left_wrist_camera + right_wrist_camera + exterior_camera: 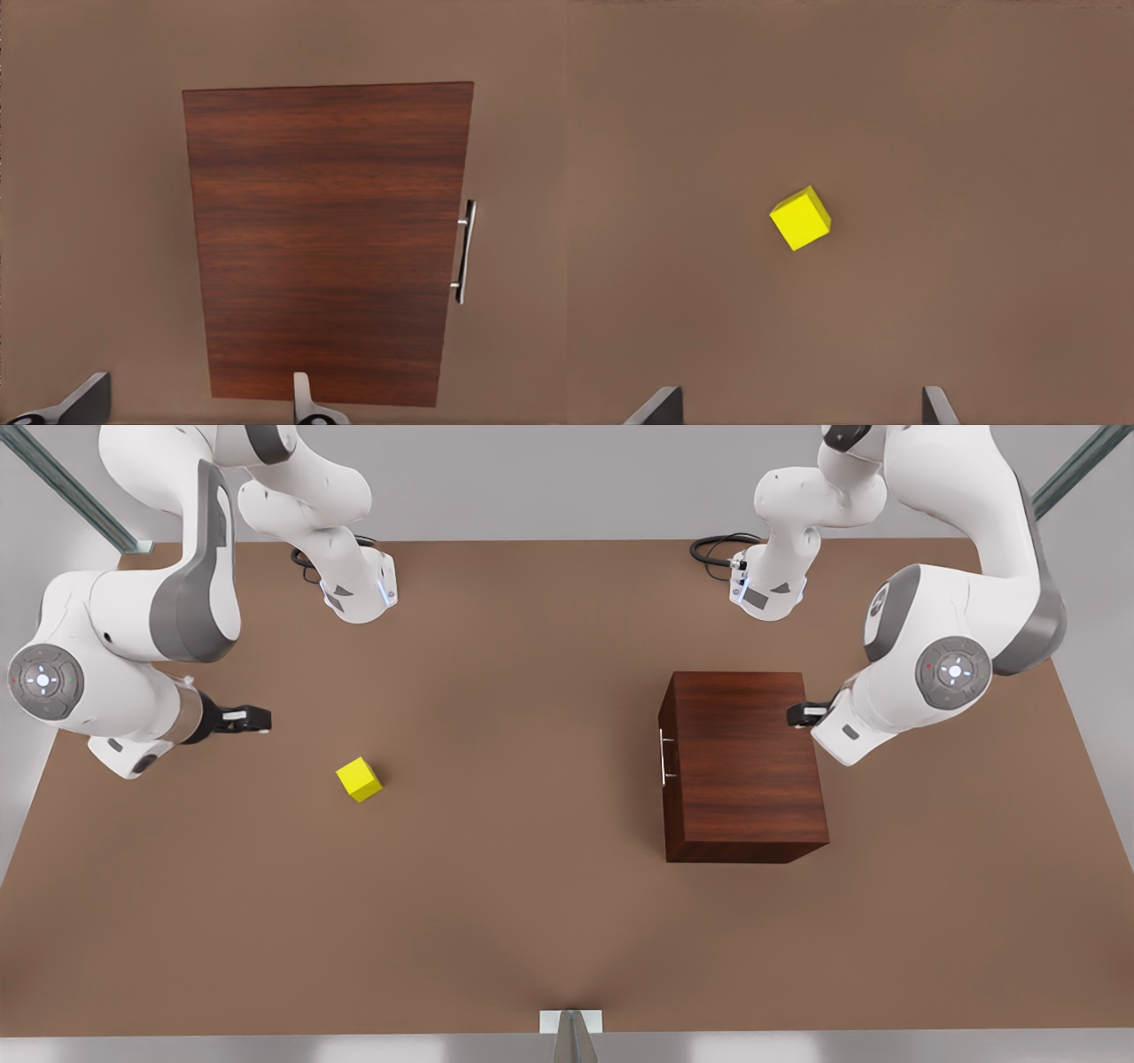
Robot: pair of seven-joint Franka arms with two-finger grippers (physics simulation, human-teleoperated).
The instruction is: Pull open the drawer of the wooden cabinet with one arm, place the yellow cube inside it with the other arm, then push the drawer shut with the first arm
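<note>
Closed cabinet and loose cube on the brown surface (532,921), both arms held above.

The wooden cabinet (744,766) stands on the front view's right, its long axis running near to far, its front facing the front view's left; the drawer (670,766) sits flush, its silver handle (663,756) lying along that front. The left end effector (797,714) hovers over the cabinet's far edge, fingers (306,403) spread apart. The yellow cube (359,779) rests on the front view's left, turned corner-on to the surface's edges, well apart from the cabinet. The right end effector (259,719) hangs near it, fingers (935,407) spread, gripping nothing.
</note>
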